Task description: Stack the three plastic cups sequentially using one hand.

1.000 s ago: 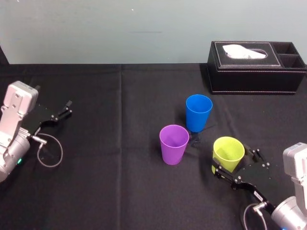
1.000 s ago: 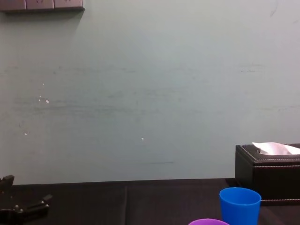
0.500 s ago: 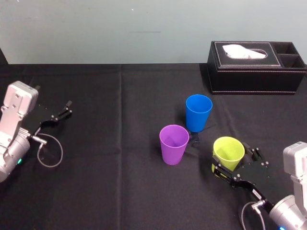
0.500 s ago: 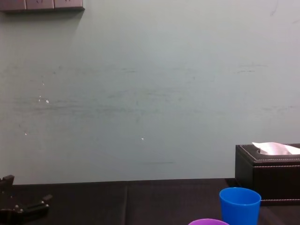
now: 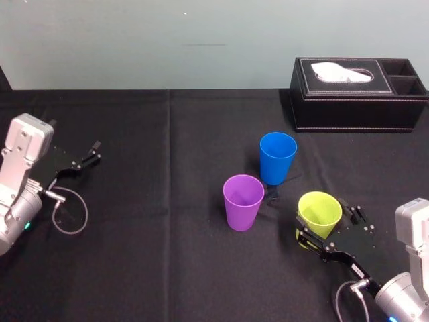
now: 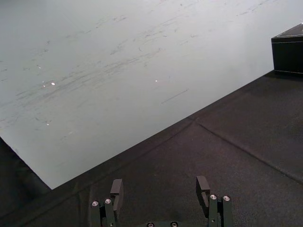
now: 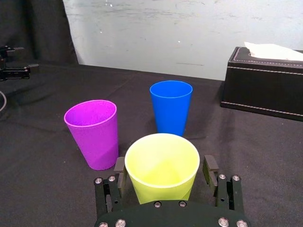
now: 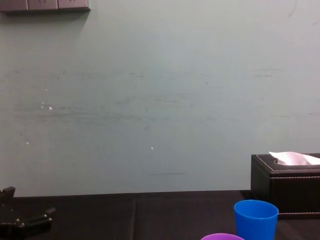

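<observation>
Right wrist view: your right gripper [image 7: 164,171] has eased forward, so its released jaws now flank the green cup [image 7: 162,161]; squeeze next. That cup stands at 4 o'clock from the purple cup [image 7: 92,132]. Your left gripper [image 6: 159,184] idles, spread, at 9 o'clock.

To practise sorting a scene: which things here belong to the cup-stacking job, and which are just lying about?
Job: yellow-green cup; purple cup; blue cup; right end effector, open around the yellow-green cup.
Lying about: black tissue box; left end effector, open, parked at the table's left.
</observation>
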Robot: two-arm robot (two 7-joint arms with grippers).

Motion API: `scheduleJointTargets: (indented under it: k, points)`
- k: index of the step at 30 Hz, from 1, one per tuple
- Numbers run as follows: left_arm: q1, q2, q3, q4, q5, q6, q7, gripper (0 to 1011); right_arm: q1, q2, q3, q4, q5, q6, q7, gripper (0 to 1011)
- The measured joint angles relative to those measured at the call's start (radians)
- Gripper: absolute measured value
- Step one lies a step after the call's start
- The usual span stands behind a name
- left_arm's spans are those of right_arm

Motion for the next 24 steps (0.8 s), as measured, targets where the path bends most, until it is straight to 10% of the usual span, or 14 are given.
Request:
scheduleJointTargets:
  k: [15,24]
  points:
    - [0.000,0.000,0.000,0.000,0.000,0.000,0.000,1011,0.002,-0.010,0.006,0.004,-0.011,0.002,0.010,1003]
    - [0.000,0.000,0.000,0.000,0.000,0.000,0.000,1011,0.001,-0.009,0.005,0.003,-0.009,0.003,0.009,808]
